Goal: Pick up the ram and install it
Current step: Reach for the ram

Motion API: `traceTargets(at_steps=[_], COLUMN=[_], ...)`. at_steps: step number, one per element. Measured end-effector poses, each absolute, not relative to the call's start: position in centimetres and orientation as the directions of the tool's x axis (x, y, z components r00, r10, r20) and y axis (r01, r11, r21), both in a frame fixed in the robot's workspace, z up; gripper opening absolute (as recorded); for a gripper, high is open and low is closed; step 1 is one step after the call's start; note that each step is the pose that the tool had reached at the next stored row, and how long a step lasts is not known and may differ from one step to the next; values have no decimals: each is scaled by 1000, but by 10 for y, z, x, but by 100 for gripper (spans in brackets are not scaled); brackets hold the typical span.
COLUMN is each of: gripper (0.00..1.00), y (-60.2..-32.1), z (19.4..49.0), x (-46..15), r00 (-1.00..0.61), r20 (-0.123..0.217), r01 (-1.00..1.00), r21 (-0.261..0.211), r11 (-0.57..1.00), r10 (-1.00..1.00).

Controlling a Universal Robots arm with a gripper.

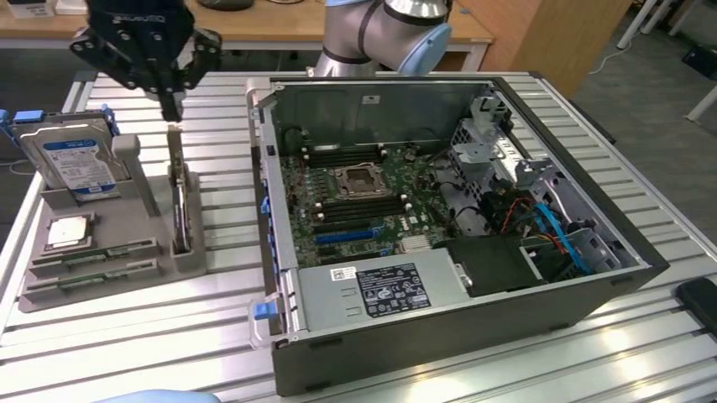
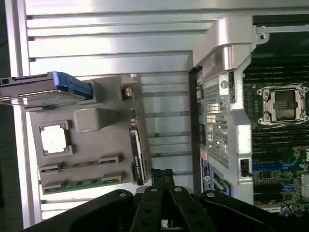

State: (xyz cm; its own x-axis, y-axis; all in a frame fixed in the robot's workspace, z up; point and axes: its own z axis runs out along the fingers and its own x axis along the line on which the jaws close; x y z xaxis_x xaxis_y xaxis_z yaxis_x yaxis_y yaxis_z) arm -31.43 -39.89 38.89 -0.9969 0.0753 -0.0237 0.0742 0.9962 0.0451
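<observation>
The gripper (image 1: 170,113), jaws pressed together, is hovering over the holder (image 1: 129,164), its body running off-frame. The ram (image 1: 99,253) is lying half-sunk in the holder, which is sitting on a slatted table (image 1: 146,336).

My work surface: slatted aluminium table (image 1: 123,353), ribs running across, bright reflections on the metal. Behind it, a light wooden desk (image 1: 269,25). Wooden cabinet (image 1: 555,38) toward the exterior view's right. Grey floor (image 1: 661,117) beyond, white furniture legs (image 1: 633,23) standing on it.
</observation>
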Motion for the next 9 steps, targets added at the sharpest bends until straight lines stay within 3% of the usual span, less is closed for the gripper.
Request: traceTargets(at_steps=[9], gripper=[10], y=[-399], z=[387], x=[-360], r00=[-997], r20=[-24], r01=[74], r21=[45], r11=[996], r10=[75])
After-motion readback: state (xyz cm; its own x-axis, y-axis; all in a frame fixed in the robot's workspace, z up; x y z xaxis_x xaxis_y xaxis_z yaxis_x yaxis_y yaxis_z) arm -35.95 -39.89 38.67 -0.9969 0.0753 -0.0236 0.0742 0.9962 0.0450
